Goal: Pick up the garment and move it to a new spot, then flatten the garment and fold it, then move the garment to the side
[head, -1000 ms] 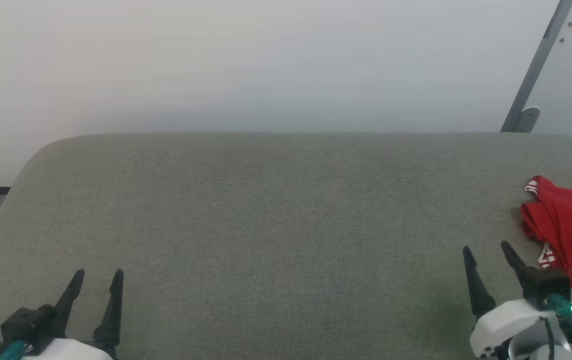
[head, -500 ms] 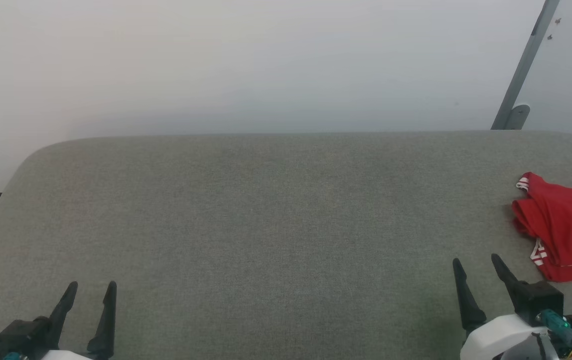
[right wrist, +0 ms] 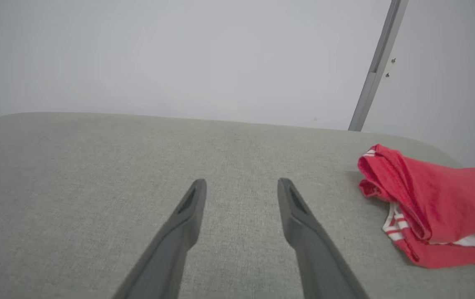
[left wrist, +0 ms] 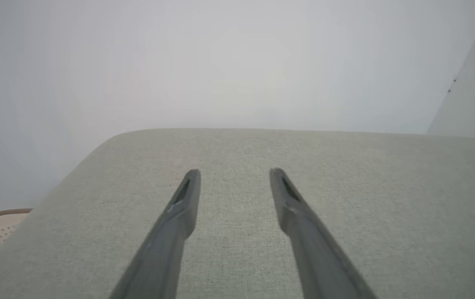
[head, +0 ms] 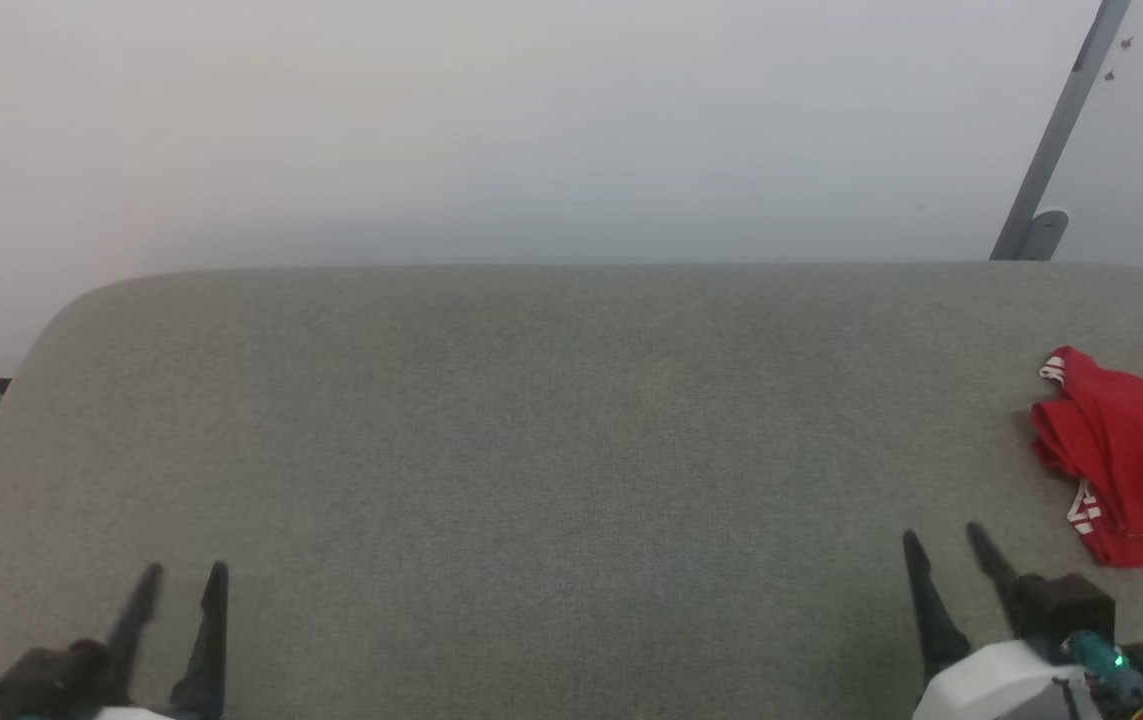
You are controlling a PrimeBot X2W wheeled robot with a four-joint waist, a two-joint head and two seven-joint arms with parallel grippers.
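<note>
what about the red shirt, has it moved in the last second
No. The garment sits at the same offset below the grey bar's foot as before; the whole head view shifted, so the camera moved.

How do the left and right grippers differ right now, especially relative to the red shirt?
The right gripper sits close to the garment, which lies just to its right; the left gripper is far from it, across the grey cushion. In the head view both grippers look a little blurred. Both are open and hold nothing.
</note>
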